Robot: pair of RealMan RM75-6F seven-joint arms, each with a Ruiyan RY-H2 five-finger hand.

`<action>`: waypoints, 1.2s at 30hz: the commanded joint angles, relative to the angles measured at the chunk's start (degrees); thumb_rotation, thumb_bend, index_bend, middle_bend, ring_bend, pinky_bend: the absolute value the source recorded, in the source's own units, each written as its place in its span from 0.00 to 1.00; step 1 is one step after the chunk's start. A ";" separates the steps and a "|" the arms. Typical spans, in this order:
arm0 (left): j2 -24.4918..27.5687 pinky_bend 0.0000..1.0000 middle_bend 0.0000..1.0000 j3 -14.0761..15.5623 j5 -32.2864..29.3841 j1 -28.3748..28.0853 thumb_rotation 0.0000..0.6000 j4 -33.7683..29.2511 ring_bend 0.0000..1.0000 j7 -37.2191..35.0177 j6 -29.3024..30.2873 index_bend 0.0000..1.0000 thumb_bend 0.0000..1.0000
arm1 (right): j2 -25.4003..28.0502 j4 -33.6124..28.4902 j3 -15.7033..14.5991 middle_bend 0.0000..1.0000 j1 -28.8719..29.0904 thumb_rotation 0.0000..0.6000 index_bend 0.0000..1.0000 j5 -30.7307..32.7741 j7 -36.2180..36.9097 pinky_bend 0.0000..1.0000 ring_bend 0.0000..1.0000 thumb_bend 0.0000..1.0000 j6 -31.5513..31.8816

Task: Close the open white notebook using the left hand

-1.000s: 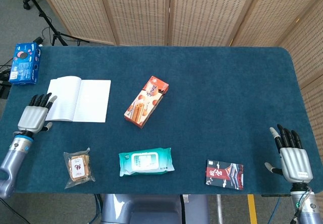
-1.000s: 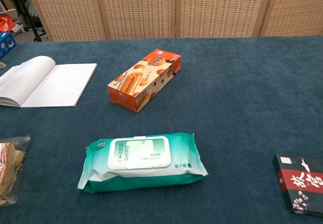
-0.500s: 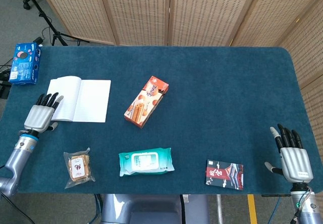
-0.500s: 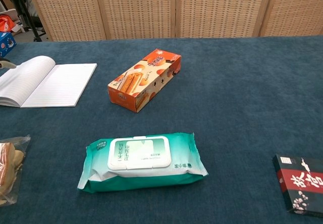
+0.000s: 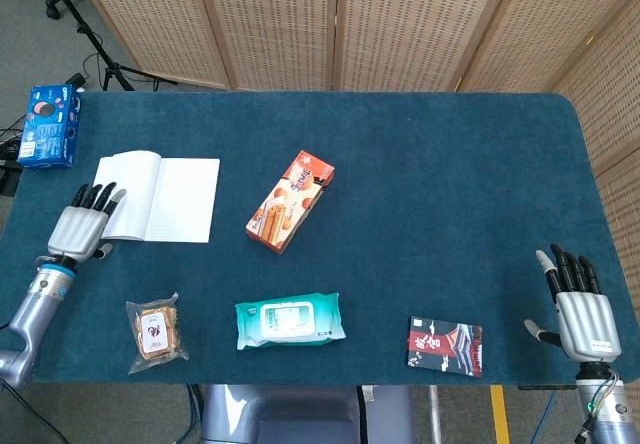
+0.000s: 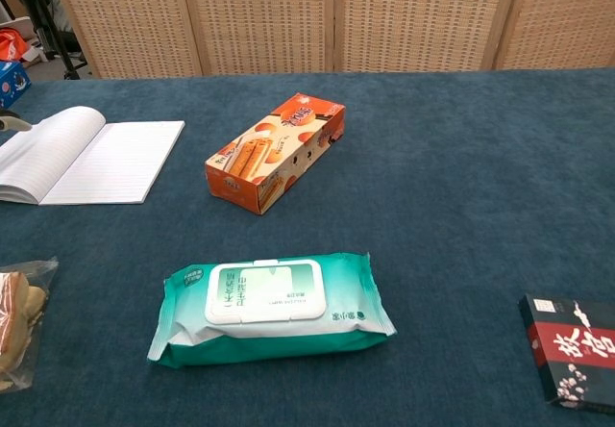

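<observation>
The white notebook (image 5: 160, 197) lies open and flat on the blue table, at the left; the chest view shows it as the notebook (image 6: 88, 157) with its left page slightly arched. My left hand (image 5: 82, 226) hovers at the notebook's lower left corner, fingers spread and pointing toward the page, holding nothing. Only a fingertip (image 6: 12, 124) of it shows at the chest view's left edge. My right hand (image 5: 580, 306) sits at the table's near right edge, fingers spread, empty.
An orange biscuit box (image 5: 290, 201) lies right of the notebook. A green wet-wipes pack (image 5: 290, 321), a snack bag (image 5: 155, 332) and a dark packet (image 5: 445, 346) line the front. A blue cookie box (image 5: 50, 125) sits off the far left corner.
My left hand moved right and forward, up to the notebook's lower left corner, then nearly stopped. The notebook and right hand have not moved.
</observation>
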 commanded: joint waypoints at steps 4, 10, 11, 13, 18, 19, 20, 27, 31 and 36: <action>-1.81 0.00 0.00 -0.35 -0.21 -0.92 1.00 2.15 0.00 0.44 -0.33 0.00 0.20 | -0.07 0.04 -0.02 0.00 0.08 1.00 0.00 0.17 -0.13 0.00 0.00 0.05 -0.28; -3.39 0.00 0.00 -0.28 -0.48 -1.31 1.00 3.69 0.00 1.11 -1.06 0.00 0.21 | -0.08 -0.02 -0.04 0.00 0.15 1.00 0.00 0.18 -0.15 0.00 0.00 0.05 -0.43; -3.56 0.00 0.00 -0.25 -0.56 -1.32 1.00 3.82 0.00 1.05 -1.28 0.00 0.21 | -0.07 -0.04 -0.06 0.00 0.15 1.00 0.00 0.17 -0.12 0.00 0.00 0.05 -0.46; -3.82 0.00 0.00 -0.19 -0.64 -1.32 1.00 4.18 0.00 0.91 -1.54 0.00 0.21 | -0.05 -0.05 -0.08 0.00 0.16 1.00 0.00 0.17 -0.07 0.00 0.00 0.05 -0.50; -4.68 0.00 0.00 -0.39 -1.02 -1.26 1.00 5.82 0.00 0.46 -1.57 0.00 0.21 | -0.05 -0.12 -0.22 0.00 0.20 1.00 0.00 0.10 -0.11 0.00 0.00 0.05 -0.69; -4.85 0.00 0.00 -0.42 -1.06 -1.26 1.00 6.18 0.00 0.37 -1.56 0.00 0.21 | -0.08 -0.12 -0.25 0.00 0.23 1.00 0.00 0.10 -0.18 0.00 0.00 0.05 -0.77; -5.03 0.00 0.00 -0.42 -1.06 -1.29 1.00 6.57 0.00 0.40 -1.57 0.00 0.22 | -0.12 -0.12 -0.28 0.00 0.25 1.00 0.00 0.09 -0.27 0.00 0.00 0.05 -0.84; -6.07 0.00 0.00 -0.63 -1.15 -1.36 1.00 8.32 0.00 0.53 -1.05 0.00 0.23 | -0.29 -0.08 -0.38 0.00 0.32 1.00 0.00 0.03 -0.55 0.00 0.00 0.05 -0.97; -7.04 0.00 0.00 -0.85 -1.42 -1.52 1.00 9.78 0.00 0.99 -1.19 0.00 0.25 | -0.32 -0.08 -0.43 0.00 0.35 1.00 0.00 0.02 -0.59 0.00 0.00 0.05 -1.04; -7.99 0.00 0.00 -0.81 -1.44 -1.61 1.00 10.91 0.00 1.27 -1.38 0.00 0.30 | -0.28 -0.10 -0.39 0.00 0.30 1.00 0.00 0.00 -0.46 0.00 0.00 0.05 -0.89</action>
